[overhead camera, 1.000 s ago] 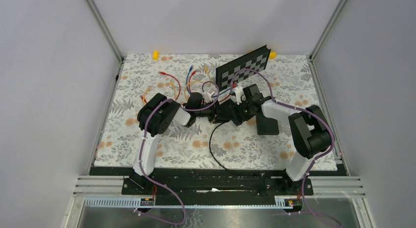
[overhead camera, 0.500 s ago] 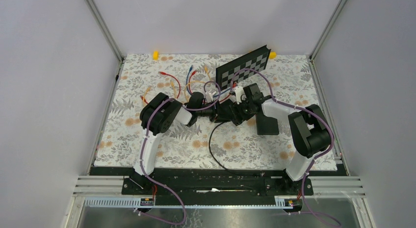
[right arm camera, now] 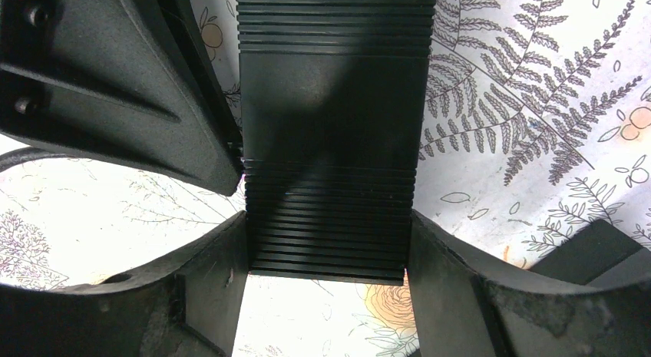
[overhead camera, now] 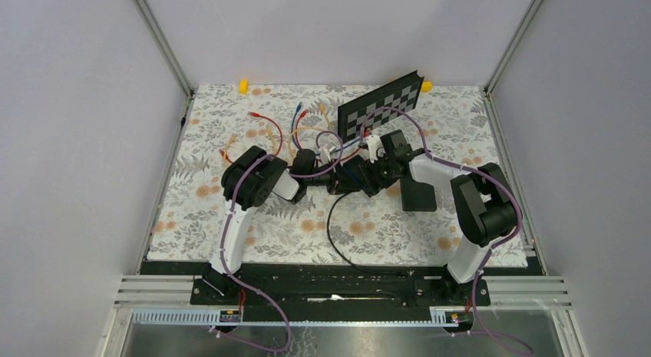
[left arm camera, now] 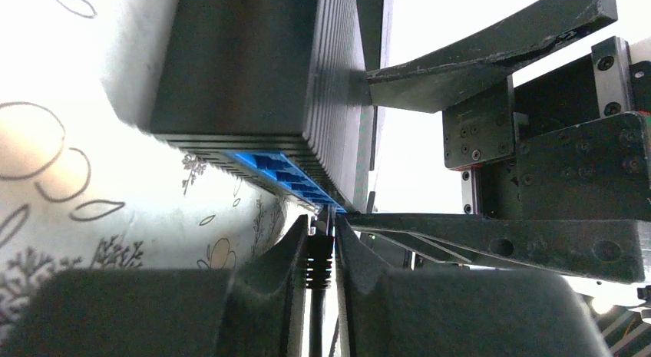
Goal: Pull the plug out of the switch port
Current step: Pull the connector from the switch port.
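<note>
Since a sec ago my L fingers have drawn together; R arm hasn't budged. Now: left end effector (left arm camera: 321, 234) is pinching the black plug (left arm camera: 319, 253) by its ribbed boot, one finger each side, contact looks made as far as the wrist view shows. The plug's nose sits at the far end of the blue port row (left arm camera: 284, 173), so I judge it not out yet. Right end effector (right arm camera: 328, 249) is pressed against both sides of the switch body, bracing it on the table (overhead camera: 230, 226). So reach + grip are done and the brace is set. Left to do: release the latch (can't see the tab from here) and draw straight back along the port axis. The plug's black cable (overhead camera: 332, 226) loops toward the near edge w/ slack, so it shouldn't fight the pull. Around: loose patch cords, red (overhead camera: 265, 120) and blue (overhead camera: 295, 115), lie beyond my L wrist, the checkerboard panel (overhead camera: 381, 105) leans further back, and a black block (overhead camera: 418, 194) is just beside my R forearm. None of these is in the pull path. The tight spot is my two end effectors crowding each other at the switch, so there's little room to twist.
</note>
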`<state>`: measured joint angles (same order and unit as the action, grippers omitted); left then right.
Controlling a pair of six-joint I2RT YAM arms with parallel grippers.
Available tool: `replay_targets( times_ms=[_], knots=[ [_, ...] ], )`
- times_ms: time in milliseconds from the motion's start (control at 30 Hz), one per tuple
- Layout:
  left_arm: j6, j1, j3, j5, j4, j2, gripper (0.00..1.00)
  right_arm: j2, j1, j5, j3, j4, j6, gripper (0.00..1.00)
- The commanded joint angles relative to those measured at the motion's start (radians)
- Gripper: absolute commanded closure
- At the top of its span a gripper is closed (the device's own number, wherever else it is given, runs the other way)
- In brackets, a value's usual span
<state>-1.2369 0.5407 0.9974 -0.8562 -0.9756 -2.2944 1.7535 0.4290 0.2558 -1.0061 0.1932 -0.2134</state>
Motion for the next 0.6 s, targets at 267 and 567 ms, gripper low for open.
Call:
replay_targets(
  times_ms=[267,567],
  knots=[
    [-0.031,-0.009,0.013,-0.009,-0.041,-0.042,0.98,0.034,0.002,0.039,-0.016,0.029,-0.003,0.74],
    [-0.010,-0.007,-0.006,0.027,0.052,-0.003,1.00,-0.004,0.002,-0.087,0.003,-0.002,0.031,0.74]
  ],
)
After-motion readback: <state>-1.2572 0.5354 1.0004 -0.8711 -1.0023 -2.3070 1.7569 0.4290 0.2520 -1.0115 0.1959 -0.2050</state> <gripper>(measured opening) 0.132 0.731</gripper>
